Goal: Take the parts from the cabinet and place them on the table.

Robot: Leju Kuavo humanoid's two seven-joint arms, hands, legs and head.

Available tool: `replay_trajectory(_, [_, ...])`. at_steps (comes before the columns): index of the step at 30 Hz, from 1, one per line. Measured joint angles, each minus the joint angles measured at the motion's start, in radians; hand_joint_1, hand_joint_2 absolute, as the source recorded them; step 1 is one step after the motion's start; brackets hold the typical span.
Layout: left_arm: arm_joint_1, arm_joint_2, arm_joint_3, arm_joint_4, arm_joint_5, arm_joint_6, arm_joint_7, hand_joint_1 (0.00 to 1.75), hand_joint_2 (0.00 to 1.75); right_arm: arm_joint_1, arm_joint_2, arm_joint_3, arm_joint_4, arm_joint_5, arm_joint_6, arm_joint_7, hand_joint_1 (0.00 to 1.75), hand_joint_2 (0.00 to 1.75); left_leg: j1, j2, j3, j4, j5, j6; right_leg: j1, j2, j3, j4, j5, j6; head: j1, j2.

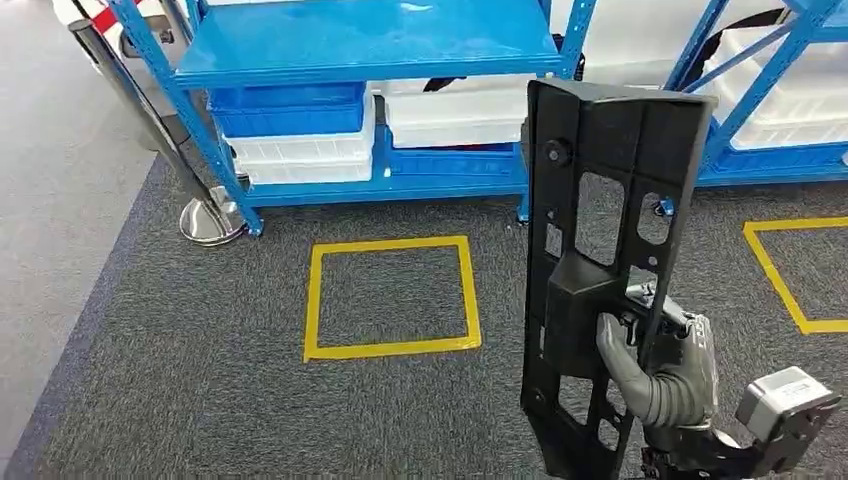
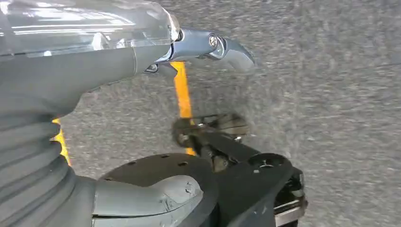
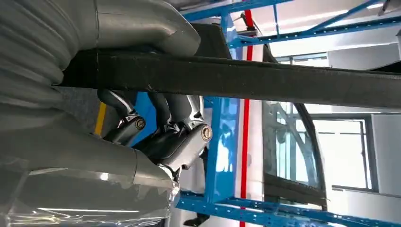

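A long black plastic part (image 1: 600, 150) with several cut-outs stands upright in front of me, on the right of the head view. My right hand (image 1: 660, 370) grips it near its lower half, thumb on the front face and fingers behind. In the right wrist view the part (image 3: 260, 80) crosses the picture as a dark bar, clamped between the thumb and the dark fingers (image 3: 175, 127). My left hand (image 2: 156, 118) hangs over the grey carpet, thumb and fingers apart, holding nothing.
A blue shelving rack (image 1: 370, 45) stands ahead with white bins (image 1: 455, 115) and blue bins (image 1: 290, 105) on its lowest level. On the grey carpet lie a yellow taped square (image 1: 390, 297) and part of another (image 1: 790, 275). A chrome stanchion base (image 1: 210, 220) stands at the left.
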Motion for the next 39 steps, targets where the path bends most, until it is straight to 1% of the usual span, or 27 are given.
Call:
replay_trajectory(2, [-0.001, 0.000, -0.005, 0.000, -0.005, 0.005, 0.005, 0.00, 1.75, 0.000, 0.000, 0.000, 0.003, 0.000, -0.002, 0.000, 1.75, 1.75, 0.003, 0.000, 0.097, -0.115, 0.072, -0.001, -0.004, 0.001, -0.032, 0.008, 0.019, 0.009, 0.000, 0.000])
replay_trajectory(3, [-0.002, 0.000, -0.008, 0.000, -0.009, 0.006, 0.005, 0.00, 1.75, 0.002, 0.000, 0.000, 0.003, 0.000, -0.004, 0.000, 1.75, 1.75, 0.004, -0.001, 0.170, -0.210, 0.073, 0.002, -0.005, 0.001, -0.041, 0.011, 0.030, 0.013, -0.001, 0.000])
replay_trajectory(4, [-0.003, 0.000, -0.010, 0.000, -0.010, 0.007, 0.005, 0.00, 1.75, 0.006, 0.000, 0.000, 0.003, 0.000, -0.006, -0.001, 1.75, 1.75, 0.000, -0.003, 0.233, -0.308, 0.030, 0.007, -0.003, 0.002, -0.048, 0.012, 0.039, 0.021, -0.002, 0.000])
replay_trajectory(5, [-0.003, 0.000, -0.011, 0.000, -0.011, 0.009, 0.004, 0.00, 1.75, 0.009, 0.000, 0.000, 0.003, 0.002, -0.010, -0.003, 1.75, 1.75, -0.004, -0.004, 0.249, -0.348, 0.022, 0.015, -0.004, 0.000, -0.047, 0.010, 0.048, 0.029, 0.002, 0.000])
replay_trajectory(8, [0.007, 0.001, -0.017, 0.000, -0.013, 0.009, 0.005, 0.00, 1.75, 0.026, 0.001, 0.000, 0.003, 0.014, -0.014, -0.012, 1.75, 1.75, -0.012, -0.004, 0.228, -0.348, 0.051, 0.037, -0.008, -0.001, -0.044, -0.014, 0.086, 0.050, -0.002, 0.000])
replay_trajectory(9, [0.007, 0.001, -0.018, 0.000, -0.014, 0.009, 0.005, 0.00, 1.75, 0.032, 0.001, 0.000, 0.003, 0.019, -0.017, -0.015, 1.75, 1.75, -0.001, 0.005, 0.219, -0.359, 0.071, 0.048, -0.012, 0.003, -0.054, -0.003, 0.068, 0.053, -0.004, 0.000])
replay_trajectory(10, [0.007, 0.001, -0.021, 0.000, -0.016, 0.008, 0.007, 0.00, 1.75, 0.039, 0.001, 0.000, 0.003, 0.024, -0.021, -0.016, 1.75, 1.75, -0.004, 0.004, 0.203, -0.362, 0.085, 0.056, -0.007, 0.006, -0.068, 0.028, 0.004, 0.052, 0.001, 0.000])
replay_trajectory(12, [0.009, 0.002, -0.026, 0.000, -0.022, 0.005, 0.012, 0.00, 1.75, 0.051, 0.002, 0.000, 0.003, 0.040, -0.026, -0.017, 1.75, 1.75, -0.008, 0.008, 0.169, -0.358, 0.111, 0.066, -0.006, 0.008, -0.093, 0.162, -0.131, 0.051, 0.005, 0.000])
replay_trajectory(13, [0.009, 0.003, -0.027, 0.000, -0.024, 0.004, 0.014, 0.00, 1.75, 0.057, 0.002, 0.000, 0.003, 0.046, -0.029, -0.018, 1.75, 1.75, -0.011, 0.009, 0.153, -0.355, 0.123, 0.067, -0.006, 0.009, -0.101, 0.230, -0.166, 0.053, 0.005, 0.000])
replay_trajectory(14, [0.009, 0.003, -0.029, 0.000, -0.026, 0.003, 0.016, 0.00, 1.75, 0.064, 0.002, 0.000, 0.003, 0.052, -0.031, -0.019, 1.75, 1.75, -0.013, 0.009, 0.133, -0.349, 0.134, 0.067, -0.006, 0.009, -0.102, 0.280, -0.167, 0.054, 0.005, 0.000])
replay_trajectory(15, [0.009, 0.004, -0.032, 0.000, -0.031, 0.000, 0.016, 0.00, 1.75, 0.070, 0.002, 0.000, 0.003, 0.058, -0.035, -0.019, 1.75, 1.75, -0.013, 0.010, 0.109, -0.340, 0.146, 0.065, -0.006, 0.009, -0.088, 0.298, -0.131, 0.054, 0.005, 0.000])
replay_trajectory(17, [0.011, 0.004, -0.034, 0.000, -0.032, -0.004, 0.016, 0.00, 1.75, 0.077, 0.003, 0.000, 0.003, 0.073, -0.042, -0.020, 1.75, 1.75, -0.012, 0.009, 0.064, -0.318, 0.163, 0.058, -0.007, 0.008, -0.003, 0.220, -0.051, 0.052, 0.005, 0.000])
replay_trajectory(18, [0.011, 0.004, -0.034, 0.000, -0.033, -0.005, 0.016, 0.00, 1.75, 0.078, 0.003, 0.000, 0.003, 0.077, -0.043, -0.020, 1.75, 1.75, -0.012, 0.009, 0.047, -0.306, 0.169, 0.053, -0.008, 0.008, 0.059, 0.143, -0.049, 0.050, 0.005, 0.000])
replay_trajectory(20, [0.013, 0.005, -0.036, 0.000, -0.034, -0.006, 0.016, 0.00, 1.75, 0.080, 0.003, 0.000, 0.002, 0.085, -0.044, -0.021, 1.75, 1.75, -0.016, 0.007, 0.027, -0.281, 0.177, 0.042, 0.000, 0.012, 0.164, -0.020, -0.136, 0.045, 0.006, 0.000])
replay_trajectory(23, [0.018, 0.008, -0.040, 0.000, -0.034, -0.008, 0.016, 0.00, 1.75, 0.083, 0.003, 0.000, 0.002, 0.093, -0.045, -0.020, 1.75, 1.75, -0.014, 0.006, 0.021, -0.288, 0.209, 0.023, 0.005, 0.010, 0.140, -0.012, -0.118, 0.021, 0.009, 0.000])
replay_trajectory(24, [0.020, 0.012, -0.041, 0.000, -0.034, -0.008, 0.016, 0.00, 1.75, 0.083, 0.003, 0.000, 0.002, 0.094, -0.045, -0.020, 1.75, 1.75, -0.009, 0.005, 0.013, -0.281, 0.200, 0.018, -0.002, 0.004, 0.127, -0.015, -0.104, 0.009, 0.009, 0.000])
replay_trajectory(25, [0.022, 0.011, -0.041, 0.000, -0.034, -0.010, 0.016, 0.00, 1.75, 0.083, 0.003, 0.000, 0.002, 0.095, -0.044, -0.019, 1.75, 1.75, -0.009, 0.003, 0.003, -0.259, 0.150, 0.012, -0.001, 0.003, 0.112, -0.014, -0.092, 0.002, 0.005, 0.000])
replay_trajectory(27, [0.023, 0.011, -0.042, 0.000, -0.034, -0.013, 0.016, 0.00, 1.75, 0.084, 0.005, 0.000, 0.002, 0.097, -0.045, -0.019, 1.75, 1.75, -0.005, 0.003, -0.025, -0.132, 0.013, 0.001, 0.001, 0.002, 0.081, -0.012, -0.066, -0.005, 0.001, 0.000])
replay_trajectory(28, [0.022, 0.012, -0.042, 0.000, -0.034, -0.013, 0.016, 0.00, 1.75, 0.084, 0.005, 0.000, 0.002, 0.101, -0.045, -0.019, 1.75, 1.75, -0.005, 0.003, -0.034, -0.058, -0.028, -0.002, 0.003, 0.002, 0.063, -0.011, -0.053, -0.006, 0.000, 0.000])
replay_trajectory(29, [0.022, 0.012, -0.042, 0.000, -0.034, -0.014, 0.017, 0.00, 1.75, 0.084, 0.005, 0.000, 0.002, 0.105, -0.045, -0.019, 1.75, 1.75, -0.005, 0.003, -0.035, -0.006, -0.035, -0.003, 0.004, 0.002, 0.045, -0.007, -0.041, -0.005, 0.000, 0.000])
replay_trajectory(31, [0.022, 0.014, -0.042, 0.000, -0.034, -0.015, 0.019, 0.00, 1.75, 0.084, 0.005, 0.004, 0.002, 0.109, -0.045, -0.016, 1.75, 1.75, -0.006, 0.003, 0.007, 0.000, 0.032, 0.003, 0.008, 0.001, 0.007, 0.003, -0.020, -0.004, 0.000, 0.000])
replay_trajectory(33, [0.021, 0.015, -0.044, 0.000, -0.034, -0.015, 0.019, 0.00, 1.75, 0.084, 0.005, 0.008, 0.002, 0.110, -0.045, -0.015, 1.75, 1.75, -0.013, 0.002, 0.126, -0.137, 0.082, 0.027, 0.016, 0.002, -0.023, 0.006, 0.003, -0.004, 0.000, 0.000])
replay_trajectory(34, [0.018, 0.020, -0.044, 0.000, -0.034, -0.015, 0.019, 0.00, 1.75, 0.084, 0.005, 0.010, 0.002, 0.111, -0.045, -0.014, 1.75, 1.75, -0.022, 0.002, 0.202, -0.236, 0.052, 0.049, 0.013, 0.002, -0.027, 0.006, 0.014, -0.004, 0.001, 0.000])
replay_trajectory(35, [0.016, 0.022, -0.045, 0.000, -0.036, -0.014, 0.019, 0.00, 1.75, 0.084, 0.005, 0.010, 0.002, 0.112, -0.045, -0.013, 1.75, 1.75, -0.027, 0.006, 0.264, -0.340, 0.013, 0.060, 0.019, 0.001, -0.030, 0.006, 0.023, 0.003, 0.000, 0.000])
replay_trajectory(36, [0.013, 0.023, -0.046, 0.000, -0.038, -0.010, 0.019, 0.00, 1.75, 0.084, 0.005, 0.011, 0.002, 0.112, -0.045, -0.013, 1.75, 1.75, -0.029, 0.005, 0.270, -0.360, 0.007, 0.055, 0.014, -0.004, -0.030, 0.002, 0.033, 0.009, 0.003, 0.000])
replay_trajectory(38, [0.014, 0.025, -0.048, 0.000, -0.040, -0.005, 0.020, 0.00, 1.75, 0.084, 0.005, 0.017, 0.002, 0.113, -0.045, -0.010, 1.75, 1.75, -0.036, 0.005, 0.258, -0.364, 0.029, 0.074, 0.005, -0.007, -0.030, -0.012, 0.058, 0.022, -0.004, 0.000])
replay_trajectory(39, [0.017, 0.025, -0.048, 0.000, -0.040, -0.005, 0.020, 0.00, 1.75, 0.086, 0.005, 0.018, 0.002, 0.114, -0.045, -0.008, 1.75, 1.75, -0.030, 0.007, 0.251, -0.391, 0.058, 0.079, 0.013, -0.004, -0.034, -0.018, 0.069, 0.028, -0.002, 0.000])
